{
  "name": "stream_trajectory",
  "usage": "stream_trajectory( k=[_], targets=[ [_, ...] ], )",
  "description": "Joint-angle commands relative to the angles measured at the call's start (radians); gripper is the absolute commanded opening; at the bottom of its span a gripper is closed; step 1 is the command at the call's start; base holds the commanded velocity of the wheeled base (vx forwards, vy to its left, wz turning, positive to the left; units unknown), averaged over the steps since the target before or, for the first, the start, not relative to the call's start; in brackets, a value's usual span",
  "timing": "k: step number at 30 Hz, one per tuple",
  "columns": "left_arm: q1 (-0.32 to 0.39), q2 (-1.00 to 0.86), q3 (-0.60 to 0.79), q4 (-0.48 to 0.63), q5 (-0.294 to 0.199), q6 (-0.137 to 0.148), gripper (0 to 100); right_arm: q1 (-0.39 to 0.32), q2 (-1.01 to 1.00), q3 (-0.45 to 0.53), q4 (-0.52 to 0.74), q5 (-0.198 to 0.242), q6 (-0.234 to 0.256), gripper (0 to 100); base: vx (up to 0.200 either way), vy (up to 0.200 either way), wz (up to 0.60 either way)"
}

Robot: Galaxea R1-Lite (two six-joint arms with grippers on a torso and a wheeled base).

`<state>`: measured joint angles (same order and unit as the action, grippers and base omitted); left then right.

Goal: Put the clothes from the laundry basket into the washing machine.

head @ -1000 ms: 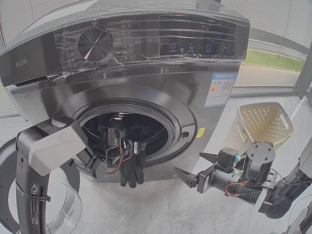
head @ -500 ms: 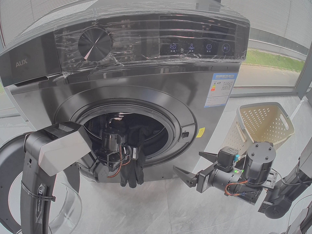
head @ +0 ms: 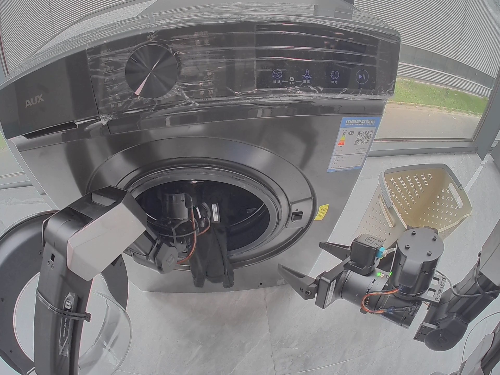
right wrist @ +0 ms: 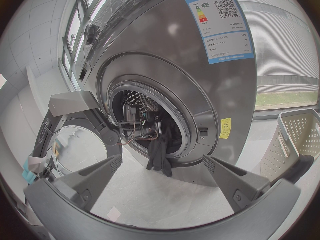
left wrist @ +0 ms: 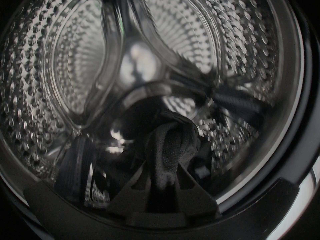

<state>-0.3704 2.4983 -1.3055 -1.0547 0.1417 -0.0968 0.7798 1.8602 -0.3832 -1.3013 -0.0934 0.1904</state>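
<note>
Grip comes first: our left gripper (left wrist: 162,170) is closed on a dark garment (left wrist: 170,144), and a bunch of the cloth stands pinched between its two fingers. The gripper sits just inside the round opening of the washing machine (head: 234,131) and looks into the drum (left wrist: 83,67). In the head view the rest of the garment (head: 211,261) hangs out over the lower edge of the opening and down the front panel, and its end is above the floor (head: 234,329). Compared with one second ago, we have lifted the left wrist and pushed it a little deeper toward the drum. The hanging end of the cloth has come up with it and now sits higher on the front panel than before. We judge that the garment is on its way in but not yet inside, because most of it is on the outer side of the lower edge. It seems a further push inward is needed before we let go; otherwise the cloth may slide back out to the floor. The door (head: 15,266) stands open at the left of the machine. Our right gripper (head: 303,260) has not moved; its fingers are wide apart and hold nothing, low in front of the machine's right side. The laundry basket (head: 385,183) stands at the right of the machine, and we see no clothes in the visible part of it.
</note>
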Motion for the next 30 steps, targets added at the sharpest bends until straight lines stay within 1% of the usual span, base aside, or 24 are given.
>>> stream_trajectory(
  k=[1, 3, 6, 10, 11, 13, 15, 17, 20, 23, 24, 25, 26, 30],
  targets=[
    [0.027, 0.050, -0.155, -0.041, 0.044, -0.027, 0, -0.001, 0.002, -0.003, -0.001, 0.000, 0.000, 100, 0.000, 0.000, 0.00],
    [0.031, 0.062, -0.204, -0.048, 0.058, -0.032, 0, -0.004, 0.001, -0.005, -0.001, 0.000, -0.002, 100, 0.000, 0.000, 0.00],
    [0.033, 0.059, -0.216, -0.050, 0.068, -0.050, 0, -0.005, 0.001, -0.005, -0.001, 0.000, -0.002, 100, 0.000, 0.000, 0.00],
    [0.038, 0.053, -0.190, -0.051, 0.068, -0.050, 0, -0.005, 0.004, -0.003, -0.001, 0.000, -0.002, 100, 0.000, 0.000, 0.00],
    [0.036, 0.051, -0.184, -0.051, 0.067, -0.054, 100, -0.005, 0.004, -0.003, -0.001, 0.000, -0.002, 100, 0.000, 0.000, 0.00],
    [0.034, 0.042, -0.164, -0.051, 0.067, -0.055, 100, -0.004, 0.001, -0.002, -0.001, 0.000, -0.002, 100, 0.000, 0.000, 0.00],
    [0.028, 0.030, -0.139, -0.050, 0.067, -0.064, 100, -0.005, -0.001, 0.001, -0.003, 0.000, -0.002, 100, 0.000, 0.000, 0.00],
    [0.027, 0.016, -0.113, -0.047, 0.064, -0.064, 100, -0.007, -0.003, 0.003, -0.003, 0.000, -0.002, 100, 0.000, 0.000, 0.00],
    [0.024, -0.026, -0.040, -0.038, 0.047, -0.063, 100, -0.005, -0.003, 0.004, -0.001, 0.000, -0.002, 100, 0.000, 0.000, 0.00],
    [0.013, -0.058, 0.049, -0.019, 0.018, -0.052, 100, 0.001, -0.001, 0.007, -0.003, 0.000, 0.000, 100, 0.000, 0.000, 0.00],
    [0.011, -0.062, 0.060, -0.015, 0.013, -0.052, 100, 0.001, -0.003, 0.007, -0.003, 0.000, -0.002, 100, 0.000, 0.000, 0.00],
    [0.005, -0.081, 0.106, 0.001, -0.008, -0.046, 100, 0.003, -0.001, 0.007, -0.003, -0.002, 0.000, 100, 0.000, 0.000, 0.00],
    [0.002, -0.096, 0.150, 0.019, -0.031, -0.032, 100, 0.004, -0.001, 0.007, -0.003, -0.002, 0.000, 100, 0.000, 0.000, 0.00],
    [-0.004, -0.098, 0.218, 0.035, -0.065, 0.006, 100, 0.004, -0.001, 0.007, -0.003, -0.002, 0.000, 100, 0.000, 0.000, 0.00]
  ],
)
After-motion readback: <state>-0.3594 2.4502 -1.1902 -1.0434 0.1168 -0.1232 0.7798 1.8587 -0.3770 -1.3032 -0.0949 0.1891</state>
